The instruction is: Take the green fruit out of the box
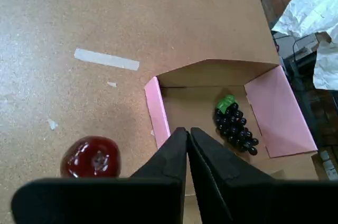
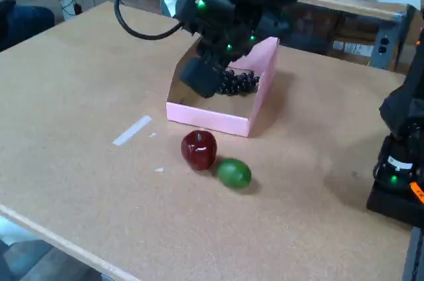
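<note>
Green fruit (image 2: 234, 173) outside box (image 2: 212, 117), w/ apple (image 2: 199, 149)

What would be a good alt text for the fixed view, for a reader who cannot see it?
A green fruit lies on the table beside a red apple, both outside and in front of a pink box. The black robot arm's claw hovers above the box, where black grapes lie.
</note>
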